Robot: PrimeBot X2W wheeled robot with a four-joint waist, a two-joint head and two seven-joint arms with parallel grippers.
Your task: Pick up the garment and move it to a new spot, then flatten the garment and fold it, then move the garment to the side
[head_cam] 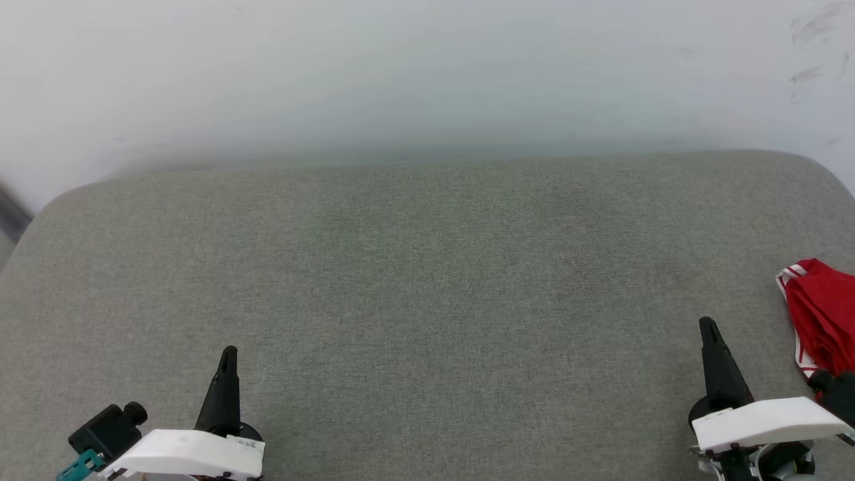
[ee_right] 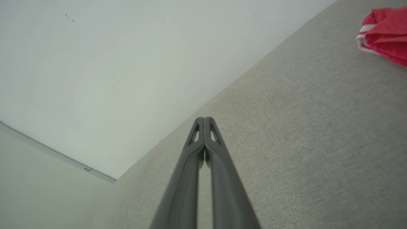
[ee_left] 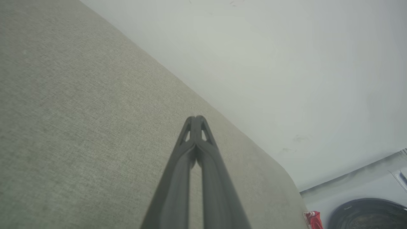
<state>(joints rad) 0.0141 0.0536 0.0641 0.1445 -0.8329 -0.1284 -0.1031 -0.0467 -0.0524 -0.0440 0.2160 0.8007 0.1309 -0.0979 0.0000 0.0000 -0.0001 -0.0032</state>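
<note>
Grey-green woven cloth is seen covering the desk [head_cam: 427, 280], whose far corners are rounded and which is backed at 12 o'clock by a pale, lightly scuffed wall [head_cam: 427, 80]. The garment [head_cam: 825, 314] is found bunched in a red heap with white striped trim, lying on the desk at about 3 o'clock in the head view and cut off by that view's edge.

The left hand [head_cam: 228, 354] is placed at 7 o'clock, its dark fingers pressed together with nothing held between them. The right hand [head_cam: 708, 327] is placed at 4 o'clock, likewise closed on nothing, near the garment but apart from it.

In the left wrist view the left hand [ee_left: 196, 120] is shown with its tips touching, and the garment [ee_left: 314, 219] is glimpsed at 5 o'clock. In the right wrist view the right hand [ee_right: 204, 121] is shown fully closed, and the garment [ee_right: 386, 35] is seen at 2 o'clock.
</note>
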